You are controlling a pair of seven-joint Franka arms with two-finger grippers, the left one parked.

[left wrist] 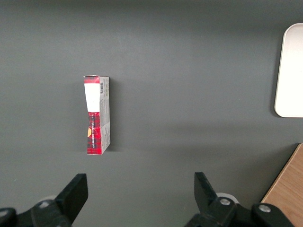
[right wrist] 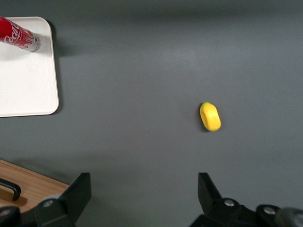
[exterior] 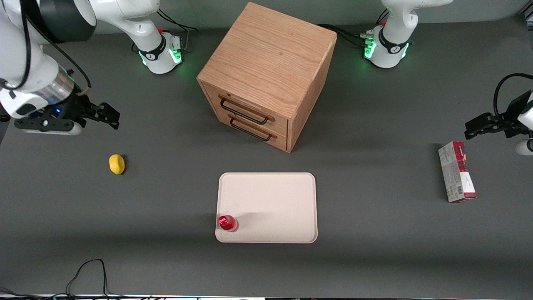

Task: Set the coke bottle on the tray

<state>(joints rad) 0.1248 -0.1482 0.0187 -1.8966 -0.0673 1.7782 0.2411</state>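
Observation:
The coke bottle [exterior: 227,223], small and red with a red cap, stands upright on the tray [exterior: 275,200], in the tray's corner nearest the front camera on the working arm's side. The tray is flat, cream-beige, with rounded corners. The right wrist view shows the bottle [right wrist: 19,34] with white lettering on the tray [right wrist: 23,80]. My right gripper [exterior: 109,116] is open and empty. It hangs above the bare table toward the working arm's end, well away from the tray and bottle. In its own wrist view the gripper [right wrist: 144,182] has nothing between its fingers.
A wooden two-drawer cabinet [exterior: 270,71] stands farther from the front camera than the tray. A small yellow lemon-like lump [exterior: 117,163] lies on the table far below my gripper. A red-and-grey carton [exterior: 457,171] lies toward the parked arm's end. A black cable [exterior: 87,275] loops at the table's front edge.

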